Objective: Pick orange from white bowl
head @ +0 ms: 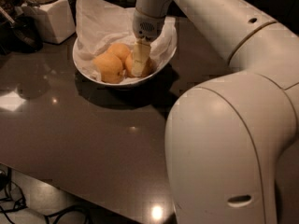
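The white bowl (122,83) stands at the back of the dark table, lined with crumpled white paper (100,22). Three round fruits lie in it. The deeper-coloured orange (128,64) is the right one, mostly hidden behind my gripper (140,59). Two paler yellow-orange fruits (109,68) lie to its left and behind it. My gripper reaches straight down from the arm into the bowl, right on the orange.
A white square-based jar (50,17) stands at the back left, close to the bowl. A dark object (18,31) sits beside the jar. My arm's large white body (224,148) fills the right foreground. Cables (28,209) lie on the floor below the table's front edge.
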